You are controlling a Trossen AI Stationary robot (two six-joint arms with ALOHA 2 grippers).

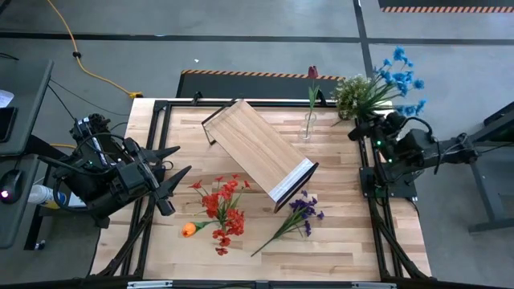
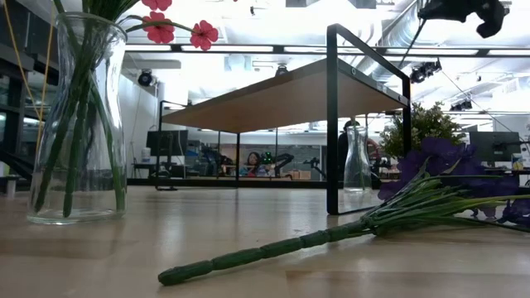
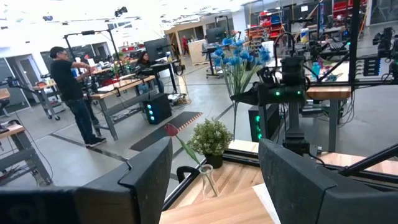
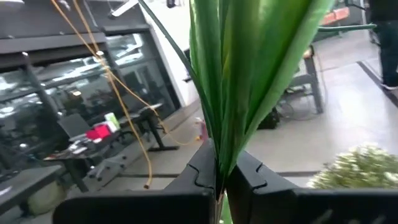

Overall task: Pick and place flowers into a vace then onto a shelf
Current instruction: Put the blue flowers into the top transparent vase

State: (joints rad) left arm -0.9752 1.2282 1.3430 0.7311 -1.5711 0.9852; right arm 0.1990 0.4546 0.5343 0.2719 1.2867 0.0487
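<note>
My right gripper [image 1: 363,120] hovers over the table's far right corner, shut on the blue flowers [image 1: 401,79]. My left gripper [image 1: 173,181] waits open above the left edge, touching nothing. The shelf [image 1: 257,151] stands diagonally mid-table on its dark frame legs [image 2: 331,124]. A maroon bloom [image 1: 312,72] stands in a clear vase [image 1: 307,127] near the far edge. Red flowers [image 1: 225,205] stand in another glass vase [image 2: 74,124] near the front. A purple flower [image 2: 431,186] lies flat on the table. My right gripper [image 4: 217,183] pinches the blue flowers by their green leafy stalk [image 4: 219,163], low on the bunch, between its two fingers. The leaves run straight out past the fingertips. The bunch is lifted clear of the table, its blooms pointing toward the far right.
A bushy pale-green potted plant [image 1: 353,92] sits at the far right corner, just beside the held flowers. The dark table frame [image 1: 161,104] runs along the edges. Bare wood lies between the shelf and the left edge [image 1: 173,136]. People work at benches in the room behind.
</note>
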